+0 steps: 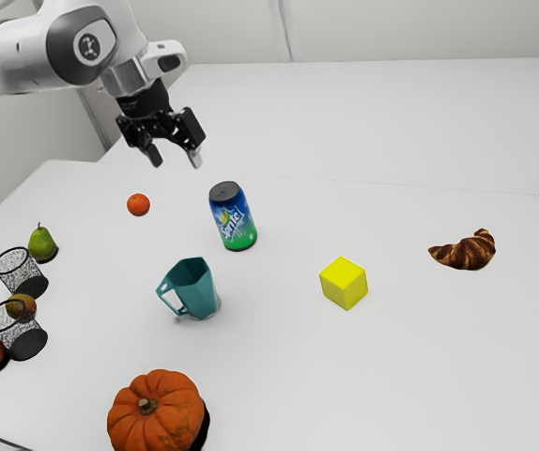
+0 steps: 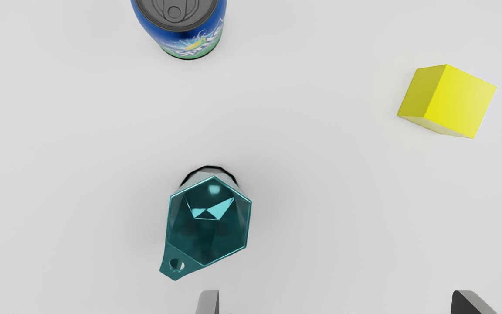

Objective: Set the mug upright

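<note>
Mug (image 1: 190, 289) is upright on the table (image 1: 438, 376), mouth up, base down, btwn the Sprite can (image 1: 233, 218) & the pumpkin (image 1: 157, 413), touching neither; yellow cube (image 1: 344, 283) is off toward the ext. view's right. Gripper (image 1: 176, 163) hangs above the table, clear of the mug, its 2 jaws spread w/ nothing pinched btwn them.

Handling, my guess: mug is stiff, prob. ceramic or hard plastic, light to moderate wt. Glossy facets may be slippery, & if ceramic, the thin rim (image 2: 227, 257) could chip. Best hold: 2 opposite walls, just below the rim, pads flat on facets vs. on a corner, w/ moderate squeeze. Handle (image 2: 166, 261) sticks out 1 side, so it's a poor spot: off-center, mug would prob. swing or tip. Upright is what the task wants, so any contact should be gentle, esp. up high, b/c a side knock could topple it.
</note>
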Controlling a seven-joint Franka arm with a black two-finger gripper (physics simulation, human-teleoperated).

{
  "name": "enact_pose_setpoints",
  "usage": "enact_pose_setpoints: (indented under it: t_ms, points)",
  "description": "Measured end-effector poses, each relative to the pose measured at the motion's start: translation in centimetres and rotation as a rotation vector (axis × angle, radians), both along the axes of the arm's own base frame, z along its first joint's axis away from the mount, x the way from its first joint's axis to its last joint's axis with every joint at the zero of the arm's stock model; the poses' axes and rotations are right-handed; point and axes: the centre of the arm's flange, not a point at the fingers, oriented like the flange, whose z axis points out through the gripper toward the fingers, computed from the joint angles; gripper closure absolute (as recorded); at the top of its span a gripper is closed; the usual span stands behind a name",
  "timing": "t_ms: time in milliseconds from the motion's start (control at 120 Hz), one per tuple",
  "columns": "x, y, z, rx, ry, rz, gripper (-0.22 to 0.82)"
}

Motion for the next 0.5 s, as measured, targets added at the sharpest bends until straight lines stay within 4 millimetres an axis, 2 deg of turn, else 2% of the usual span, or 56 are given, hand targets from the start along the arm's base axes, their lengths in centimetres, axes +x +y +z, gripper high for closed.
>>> enact_pose_setpoints:
  t_ms: [500]
  points:
    - [-0.49,-0.05,-0.35,0.008,0.048,-0.005,0.02]
